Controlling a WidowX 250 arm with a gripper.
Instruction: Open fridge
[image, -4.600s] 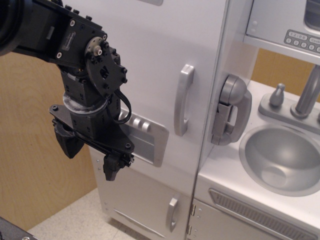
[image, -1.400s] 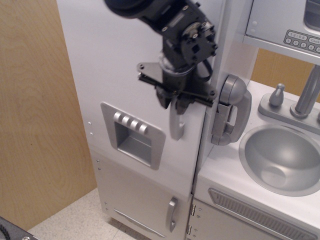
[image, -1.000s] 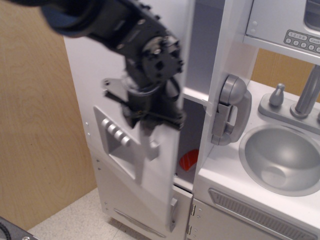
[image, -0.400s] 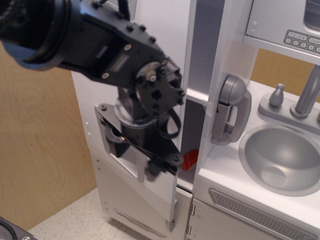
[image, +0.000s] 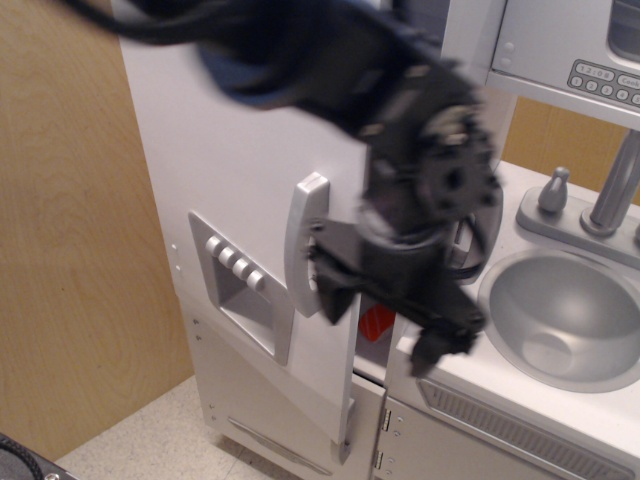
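The tool is smeared by motion blur, but two dark fingers stand apart with nothing between them, so it reads as spread and empty. It hangs in front of the gap between the door's free edge and the fridge body, to the right of the vertical bar handle and not touching it. The handle's long axis runs up and down, and it lies just left of the tool's left finger. The door stands partly swung out, hinged on its left side, with a red object showing inside the gap behind the tool. Left of the handle sits the recessed dispenser panel; right of the tool are the grey phone, mostly hidden, and the sink basin. As a judgement, widening the opening means pushing the free edge leftward and outward from the tool's side.
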